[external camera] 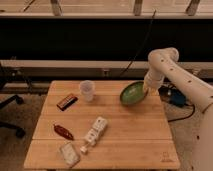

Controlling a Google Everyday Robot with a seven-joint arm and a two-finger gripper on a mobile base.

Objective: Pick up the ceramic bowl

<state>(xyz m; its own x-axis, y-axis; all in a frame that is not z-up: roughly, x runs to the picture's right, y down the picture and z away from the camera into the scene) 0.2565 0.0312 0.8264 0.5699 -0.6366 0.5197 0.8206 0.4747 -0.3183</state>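
The ceramic bowl (pixel 132 93) is round, glossy green with a paler inside. It is tilted up toward the camera, lifted off the wooden table (pixel 130 135) at its far right side. My gripper (pixel 146 90) is at the bowl's right rim, shut on it, with the white arm (pixel 175 70) reaching in from the right.
A translucent whitish cup (pixel 87 90) stands at the back middle. A dark snack bar (pixel 66 101) lies to its left. A red-brown packet (pixel 63 132), a white box (pixel 94 131) and a pale packet (pixel 69 154) lie near the front left. A chair base (pixel 7 107) is at far left.
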